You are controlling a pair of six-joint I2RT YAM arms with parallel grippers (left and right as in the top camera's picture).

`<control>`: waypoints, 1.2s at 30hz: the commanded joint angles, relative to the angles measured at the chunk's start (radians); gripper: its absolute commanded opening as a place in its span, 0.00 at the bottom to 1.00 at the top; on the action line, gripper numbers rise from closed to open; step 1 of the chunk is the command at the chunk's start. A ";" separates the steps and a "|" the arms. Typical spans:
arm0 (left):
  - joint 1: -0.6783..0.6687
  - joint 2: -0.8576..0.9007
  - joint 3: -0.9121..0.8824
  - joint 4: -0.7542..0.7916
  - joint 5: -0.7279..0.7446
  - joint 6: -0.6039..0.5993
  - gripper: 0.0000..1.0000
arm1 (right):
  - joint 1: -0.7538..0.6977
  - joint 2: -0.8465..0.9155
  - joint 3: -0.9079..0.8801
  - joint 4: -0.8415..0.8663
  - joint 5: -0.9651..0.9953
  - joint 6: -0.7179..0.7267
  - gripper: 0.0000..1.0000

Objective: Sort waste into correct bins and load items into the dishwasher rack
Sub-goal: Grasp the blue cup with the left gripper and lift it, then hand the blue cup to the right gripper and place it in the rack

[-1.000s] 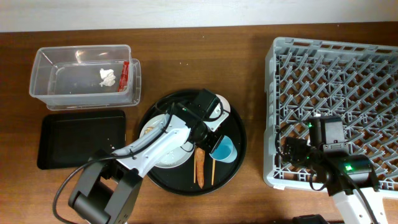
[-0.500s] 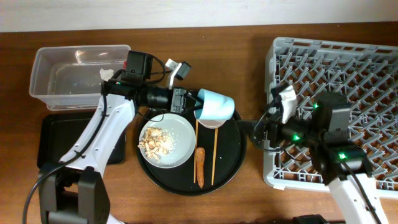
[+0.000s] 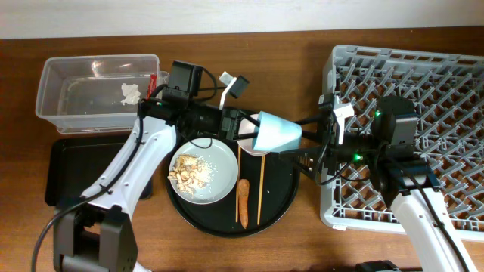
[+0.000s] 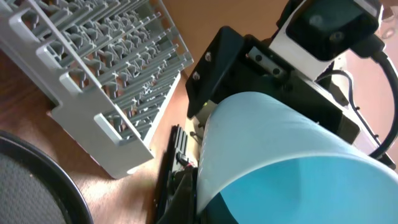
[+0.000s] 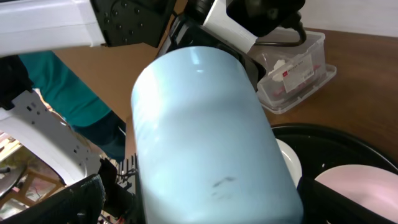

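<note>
My left gripper is shut on the rim of the light-blue cup and holds it on its side above the round tray. My right gripper is open, with a finger on each side of the cup's base. The cup fills the lower right of the left wrist view. The pale plate holds beige food scraps. The white bowl is partly hidden under the cup. The orange carrot piece lies beside the chopsticks. The clear tub holds the tissue and red wrapper. The grey rack stands at the right.
The shallow black rectangular tray lies in front of the tub. The large round black tray holds the plate, bowl and two chopsticks. The rack's left edge is close to the right gripper.
My left gripper has lifted the cup. My right gripper has moved left and now has its fingers around the cup's base.
</note>
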 commanded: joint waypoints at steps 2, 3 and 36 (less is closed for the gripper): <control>-0.023 -0.017 0.018 0.030 0.029 -0.061 0.00 | 0.005 0.002 0.014 0.011 -0.028 -0.004 0.93; -0.028 -0.017 0.018 0.031 0.016 -0.069 0.00 | 0.005 0.002 0.014 0.025 -0.028 -0.003 0.92; 0.203 -0.210 0.018 -0.380 -1.217 -0.092 0.61 | -0.107 -0.001 0.268 -0.682 0.801 0.015 0.43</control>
